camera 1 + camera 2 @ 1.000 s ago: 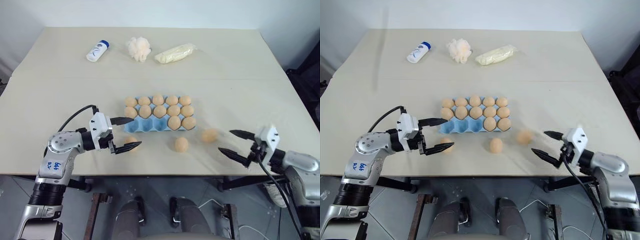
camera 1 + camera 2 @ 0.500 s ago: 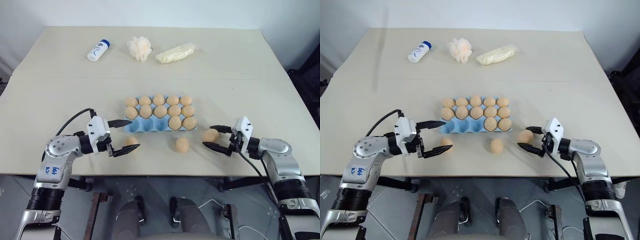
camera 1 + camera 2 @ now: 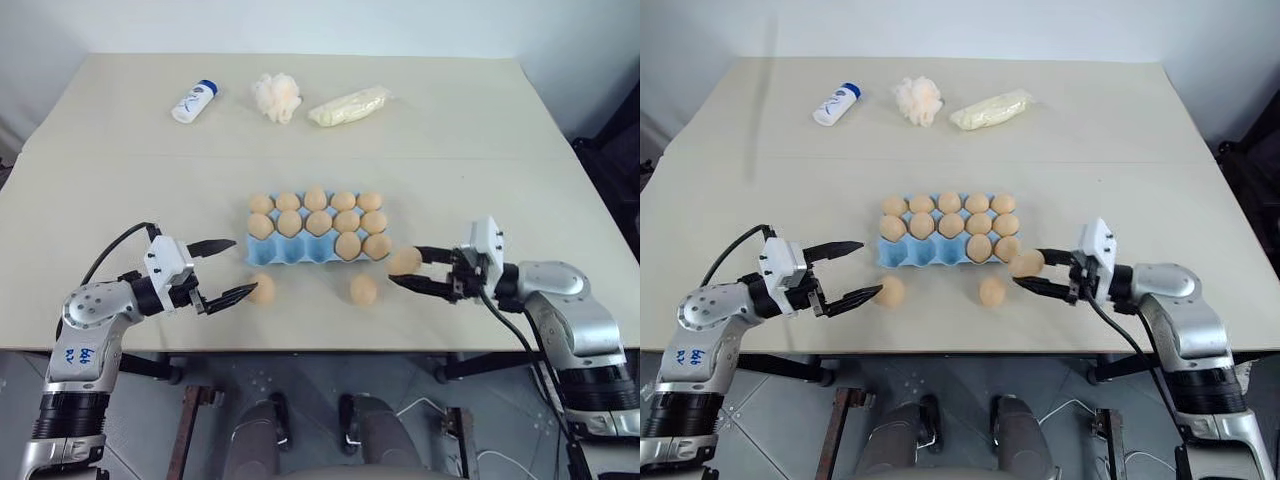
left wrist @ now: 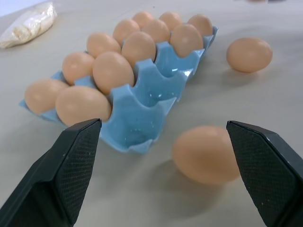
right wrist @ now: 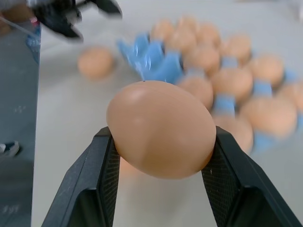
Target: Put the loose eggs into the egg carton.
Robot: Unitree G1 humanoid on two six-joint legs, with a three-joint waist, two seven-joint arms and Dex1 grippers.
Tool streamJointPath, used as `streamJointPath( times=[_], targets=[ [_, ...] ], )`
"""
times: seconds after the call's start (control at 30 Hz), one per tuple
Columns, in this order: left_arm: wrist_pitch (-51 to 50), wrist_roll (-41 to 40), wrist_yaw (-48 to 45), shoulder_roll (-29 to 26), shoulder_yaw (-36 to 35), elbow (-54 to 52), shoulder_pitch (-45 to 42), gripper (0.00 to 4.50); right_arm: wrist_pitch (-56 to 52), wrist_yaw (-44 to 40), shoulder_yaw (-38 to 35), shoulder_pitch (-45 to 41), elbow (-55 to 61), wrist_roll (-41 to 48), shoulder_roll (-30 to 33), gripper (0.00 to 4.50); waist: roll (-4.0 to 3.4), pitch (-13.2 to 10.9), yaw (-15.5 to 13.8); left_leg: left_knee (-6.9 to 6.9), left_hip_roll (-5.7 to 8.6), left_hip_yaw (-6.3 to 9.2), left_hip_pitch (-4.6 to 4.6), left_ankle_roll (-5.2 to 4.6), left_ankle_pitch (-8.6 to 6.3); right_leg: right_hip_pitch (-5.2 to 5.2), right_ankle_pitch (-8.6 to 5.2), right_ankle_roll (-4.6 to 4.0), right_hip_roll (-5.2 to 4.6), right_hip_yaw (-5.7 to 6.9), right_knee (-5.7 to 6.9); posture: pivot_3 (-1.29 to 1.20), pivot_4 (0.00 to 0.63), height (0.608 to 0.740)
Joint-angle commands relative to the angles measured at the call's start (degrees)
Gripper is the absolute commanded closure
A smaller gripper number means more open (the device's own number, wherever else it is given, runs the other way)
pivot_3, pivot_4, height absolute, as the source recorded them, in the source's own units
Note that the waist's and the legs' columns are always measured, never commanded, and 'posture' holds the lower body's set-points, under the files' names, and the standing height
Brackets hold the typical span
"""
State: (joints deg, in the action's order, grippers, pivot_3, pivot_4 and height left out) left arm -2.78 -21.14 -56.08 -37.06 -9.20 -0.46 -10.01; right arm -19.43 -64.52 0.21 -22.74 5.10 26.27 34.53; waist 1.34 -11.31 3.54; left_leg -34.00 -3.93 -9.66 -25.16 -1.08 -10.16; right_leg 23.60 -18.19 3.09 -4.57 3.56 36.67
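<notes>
My right tool [image 3: 408,272] is squeezed shut on one egg [image 3: 404,261], and the egg sits right between my two black fingers, just off the near right corner of the blue egg carton [image 3: 300,253]. My left tool [image 3: 228,270] is wide open with nothing in it, and one loose egg [image 3: 262,288] lies on the bench [image 3: 480,180] just past its fingertips. Another loose egg [image 3: 363,289] lies on the bench between my two tools. I think the job now is to carry my held egg over an empty cup in the front row of the carton and let it down softly. I should keep my squeeze gentle, stay clear of the eggs already in the cups, and let go only when the egg is low in its cup. From my head I see the whole bench and the empty cups on the near left side. My right wrist view shows how the egg sits snug against both fingers [image 5: 97,177]. My left wrist view looks into the empty blue cups from close by
</notes>
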Motion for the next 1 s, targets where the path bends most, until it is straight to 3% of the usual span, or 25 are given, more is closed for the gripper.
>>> streamJointPath(
  times=[0.03,0.3,0.4,0.53,0.77,1.0],
  targets=[
    [0.13,-0.53,1.03,-0.40,-1.33,-2.48,0.83,0.00,-0.98,4.15,5.70,-4.56,0.76,-4.03,-3.74,2.25,0.00,0.00,-0.03,0.03,0.00,0.00,0.00,0.01,0.00,0.01,0.00,-0.01,0.00,0.00,-0.01,0.00,0.150,0.740],
    [-1.00,-0.97,3.10,-0.32,-2.16,-5.73,3.22,0.00,2.80,8.99,12.59,-13.47,-10.80,-11.59,-13.03,2.25,0.01,0.01,-0.31,0.24,0.06,-0.09,-0.17,0.01,0.00,0.14,0.01,0.00,-0.07,0.08,-0.22,0.00,0.150,0.740],
    [-1.20,-1.16,3.35,-0.62,-3.01,-6.44,4.40,0.00,2.64,7.91,13.09,-14.55,-12.06,-11.53,-14.07,1.49,0.01,0.01,-0.21,0.25,0.05,-0.14,-0.17,-0.01,-0.02,0.13,0.02,0.02,-0.08,0.10,-0.24,0.00,0.150,0.740],
    [-1.59,-1.26,3.78,-0.41,-3.03,-7.59,5.37,0.00,1.18,7.49,12.78,-14.78,-9.69,-10.74,-14.38,0.09,0.01,0.01,-0.10,0.20,0.03,-0.16,-0.13,0.00,-0.01,0.13,0.04,0.05,-0.07,0.12,-0.15,0.00,0.150,0.740],
    [-1.90,-1.11,3.46,0.28,-1.30,-7.49,3.97,0.00,0.88,6.28,7.37,-8.03,-1.16,-8.06,-7.72,0.04,0.02,0.02,-0.53,0.28,0.04,-0.16,-0.14,0.00,-0.01,0.13,0.04,0.05,-0.10,0.12,-0.25,0.00,0.150,0.740],
    [-1.35,-0.59,1.27,1.49,2.24,-2.90,-1.55,0.00,8.52,2.39,-7.92,9.87,5.12,-0.81,0.41,0.04,0.05,0.03,-1.54,0.44,0.07,-0.18,-0.11,-0.04,-0.04,0.00,0.07,0.10,-0.05,0.16,-0.61,0.00,0.150,0.740]
  ],
)
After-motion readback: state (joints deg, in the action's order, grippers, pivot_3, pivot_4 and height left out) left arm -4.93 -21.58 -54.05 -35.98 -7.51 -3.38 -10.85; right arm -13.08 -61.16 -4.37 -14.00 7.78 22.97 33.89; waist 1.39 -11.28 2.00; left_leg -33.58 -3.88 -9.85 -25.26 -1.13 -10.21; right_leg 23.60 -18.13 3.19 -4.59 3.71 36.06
